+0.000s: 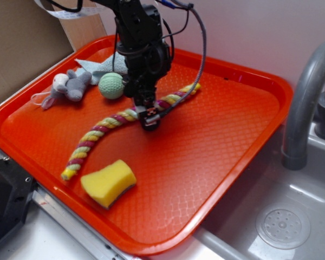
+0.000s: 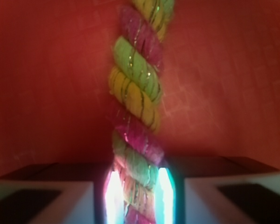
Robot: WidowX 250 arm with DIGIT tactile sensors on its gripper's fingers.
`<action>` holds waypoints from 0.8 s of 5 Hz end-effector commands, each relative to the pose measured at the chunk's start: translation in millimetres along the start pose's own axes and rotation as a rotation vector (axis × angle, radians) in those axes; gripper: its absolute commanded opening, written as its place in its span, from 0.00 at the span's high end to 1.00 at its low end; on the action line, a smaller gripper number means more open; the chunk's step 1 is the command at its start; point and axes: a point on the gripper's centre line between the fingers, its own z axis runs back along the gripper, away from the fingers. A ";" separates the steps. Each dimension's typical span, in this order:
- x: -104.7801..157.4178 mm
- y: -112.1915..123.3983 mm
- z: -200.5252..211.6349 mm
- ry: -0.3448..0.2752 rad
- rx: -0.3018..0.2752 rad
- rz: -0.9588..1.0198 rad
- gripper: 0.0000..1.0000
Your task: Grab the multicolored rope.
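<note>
The multicolored rope (image 1: 97,132), twisted from yellow, magenta and pale green strands, lies diagonally across the orange tray (image 1: 222,141). My gripper (image 1: 149,116) is down on the rope's middle, with the arm hiding that stretch. In the wrist view the rope (image 2: 135,79) runs straight up from between my two fingers. Both pads (image 2: 113,196) press against its sides, so my gripper (image 2: 137,196) is shut on it. The rope still rests on the tray floor.
A yellow sponge (image 1: 108,182) lies near the tray's front edge, just below the rope's near end. A grey plush toy (image 1: 70,86), a green knitted ball (image 1: 111,85) and a grey cloth (image 1: 95,65) sit at the back left. A faucet (image 1: 306,103) and sink (image 1: 281,222) are at the right.
</note>
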 end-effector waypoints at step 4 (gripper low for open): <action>-40.2 6.6 198.2 -0.263 -0.102 0.447 1.00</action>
